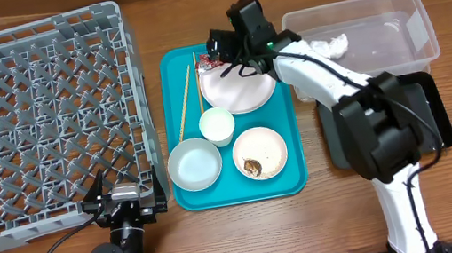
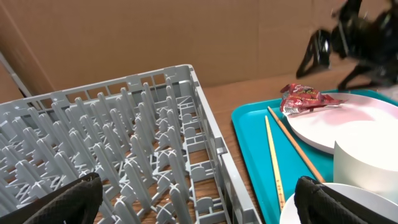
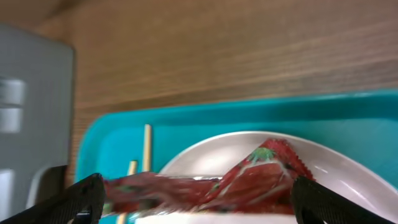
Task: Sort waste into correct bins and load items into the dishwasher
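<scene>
The right tool hangs over the far-left rim of the large plate. Its fingers are spread wide, with the red-and-white foil wrapper lying between them, not yet pinched. The step in hand looks like lifting that wrapper for a bin. To do it well, lower until the tips bracket the crumpled bulk rather than its thin tail. Close gently so the foil does not skid on the plate, then rise straight up, clear of the chopsticks just left of it on the teal tray. The left tool rests spread and empty near the dish rack. The right wrist view is blurred, so I cannot tell whether the tips touch the plate. The arm covers much of the black tray, and the white lump in the clear tub is unidentifiable.
</scene>
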{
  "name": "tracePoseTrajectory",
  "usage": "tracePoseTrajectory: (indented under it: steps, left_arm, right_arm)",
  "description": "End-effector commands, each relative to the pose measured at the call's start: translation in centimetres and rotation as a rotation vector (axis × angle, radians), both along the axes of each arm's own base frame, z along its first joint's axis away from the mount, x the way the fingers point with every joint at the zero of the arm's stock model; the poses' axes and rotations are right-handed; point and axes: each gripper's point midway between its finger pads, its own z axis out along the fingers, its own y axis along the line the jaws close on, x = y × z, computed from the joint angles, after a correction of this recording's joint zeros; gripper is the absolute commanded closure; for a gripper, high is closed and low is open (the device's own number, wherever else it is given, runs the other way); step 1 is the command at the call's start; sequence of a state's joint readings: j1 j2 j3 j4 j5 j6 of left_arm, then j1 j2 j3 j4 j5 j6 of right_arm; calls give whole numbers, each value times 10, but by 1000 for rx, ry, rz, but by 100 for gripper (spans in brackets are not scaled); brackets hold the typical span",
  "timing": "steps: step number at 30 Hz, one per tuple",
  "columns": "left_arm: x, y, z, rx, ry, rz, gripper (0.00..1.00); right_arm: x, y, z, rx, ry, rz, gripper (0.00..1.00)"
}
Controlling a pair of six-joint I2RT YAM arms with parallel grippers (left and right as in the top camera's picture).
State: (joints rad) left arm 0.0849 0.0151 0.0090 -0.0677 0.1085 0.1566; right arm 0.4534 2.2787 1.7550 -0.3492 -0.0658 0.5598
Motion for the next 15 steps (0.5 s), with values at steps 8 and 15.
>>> tracePoseTrajectory:
  steps: [8,15]
  left_arm:
    - [0,-1,0,-11,-3,0,0]
    - [0,-1,0,-11,-3,0,0]
  right_arm:
    - [-7,4,-20,12,63,12,11]
    - [-28,-4,-37,-28,170,18,27]
